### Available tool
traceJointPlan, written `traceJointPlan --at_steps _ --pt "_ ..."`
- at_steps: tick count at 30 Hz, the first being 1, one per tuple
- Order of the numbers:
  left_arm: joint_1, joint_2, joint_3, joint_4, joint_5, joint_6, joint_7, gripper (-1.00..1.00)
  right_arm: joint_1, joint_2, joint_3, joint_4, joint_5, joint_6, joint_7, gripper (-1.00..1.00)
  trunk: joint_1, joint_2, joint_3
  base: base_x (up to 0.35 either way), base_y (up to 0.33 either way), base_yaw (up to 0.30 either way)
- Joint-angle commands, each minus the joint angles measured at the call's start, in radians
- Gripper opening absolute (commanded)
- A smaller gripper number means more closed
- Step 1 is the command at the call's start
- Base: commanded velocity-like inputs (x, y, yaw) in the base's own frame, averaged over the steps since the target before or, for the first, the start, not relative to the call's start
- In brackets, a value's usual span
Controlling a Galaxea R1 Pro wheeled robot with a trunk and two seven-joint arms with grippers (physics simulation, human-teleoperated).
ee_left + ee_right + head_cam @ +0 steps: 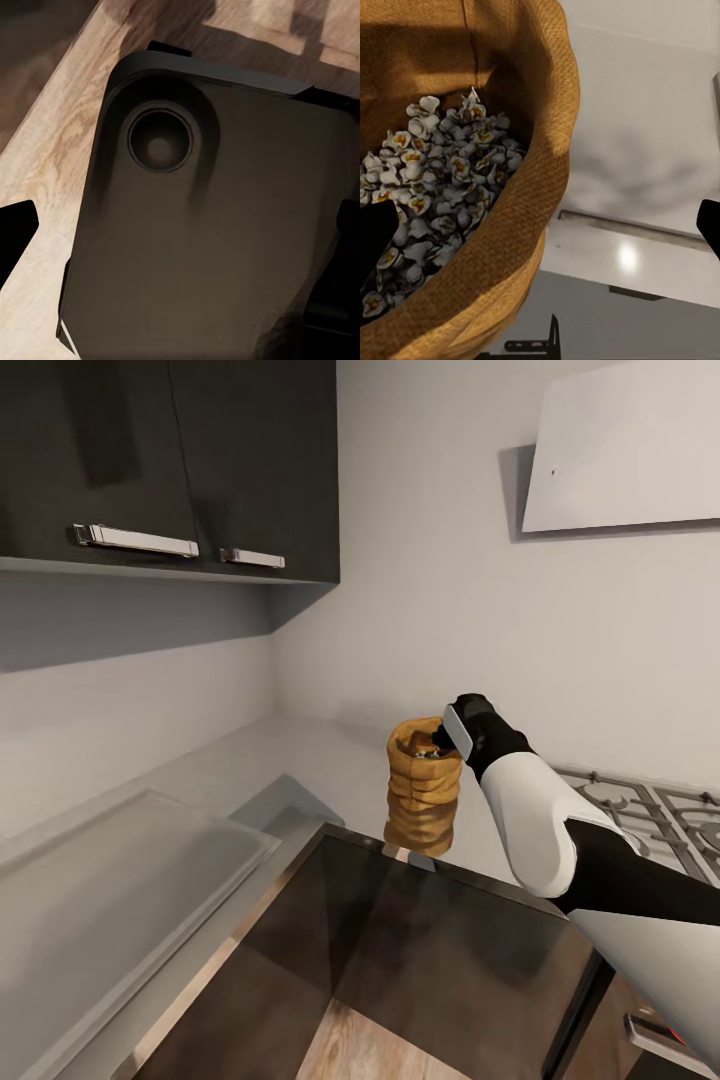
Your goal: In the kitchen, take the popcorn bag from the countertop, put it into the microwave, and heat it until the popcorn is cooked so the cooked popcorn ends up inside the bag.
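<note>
The tan popcorn bag [423,800] is upright at the front edge of the pale grey countertop [300,760]; I cannot tell whether its base rests there. White popped corn [442,187] fills the popcorn bag [525,225]. My right gripper [440,745] is at the bag's rim on the hob side, open. In the right wrist view the right gripper [547,225] straddles the rim, one finger over the popcorn and one outside. My left gripper [187,225] is open over my own dark base [210,225], holding nothing. The microwave is out of view.
A grey gas hob [650,810] lies right of the bag. Dark wall cabinets [170,460] hang at upper left and a pale hood [620,450] at upper right. A raised pale slab [120,880] covers the left counter. Dark cabinet fronts [430,960] drop to wooden floor [370,1050].
</note>
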Motion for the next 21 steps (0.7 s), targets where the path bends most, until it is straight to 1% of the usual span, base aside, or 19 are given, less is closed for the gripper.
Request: traceJointPlan --at_steps 1,8,13,21 --pt "0.0 0.0 0.002 -0.001 0.003 -0.001 0.002 1.0 -0.001 0.001 -0.007 -0.002 0.01 0.005 0.002 1.0 0.0 -0.001 -0.001 0.0 0.0 0.0" --pt "0.0 0.0 0.002 -0.001 0.003 -0.001 0.001 1.0 -0.001 0.001 -0.007 -0.003 0.01 0.006 0.003 1.0 0.0 -0.001 -0.001 0.0 0.048 0.0" --pt "0.0 0.0 0.002 -0.001 0.003 -0.001 0.001 1.0 -0.001 0.001 -0.007 -0.047 0.01 0.016 0.004 1.0 0.0 -0.001 -0.001 0.0 0.098 0.0" --pt "0.0 0.0 0.002 -0.001 0.003 -0.001 0.001 1.0 -0.001 0.001 -0.007 -0.052 0.012 0.019 0.004 1.0 0.0 -0.001 -0.001 0.0 0.042 0.0"
